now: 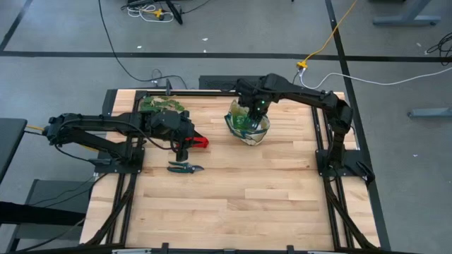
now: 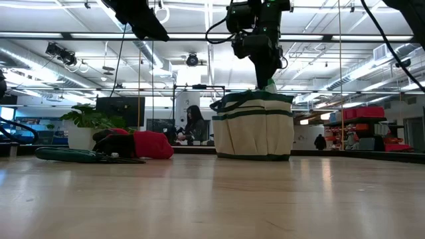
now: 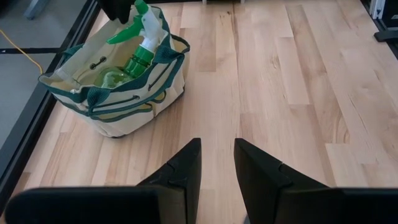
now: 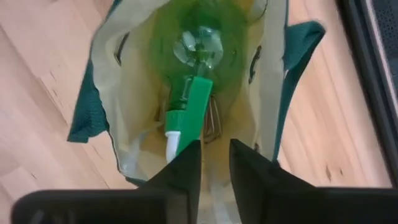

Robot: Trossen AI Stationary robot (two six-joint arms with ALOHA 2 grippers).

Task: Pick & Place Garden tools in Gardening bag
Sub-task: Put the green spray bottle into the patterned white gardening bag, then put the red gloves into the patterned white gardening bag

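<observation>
We are hovering our right gripper [image 4: 214, 158], fingers narrowly parted, over the spray bottle [image 4: 198, 81] standing in the gardening bag [image 1: 248, 130]. Our left gripper [image 3: 216, 163] is waiting, narrowly open and empty, above the red gloves [image 1: 199, 141].

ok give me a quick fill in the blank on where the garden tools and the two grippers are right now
1. The green spray bottle sits inside the ____, beneath the right gripper.
2. The pruning shears lie on the ____, outside the gardening bag.
3. The left gripper is beside the ____ gloves.
4. A metal rake head shows in the bag, under the spray ____.

Missing words: bag; table; red; bottle
</observation>
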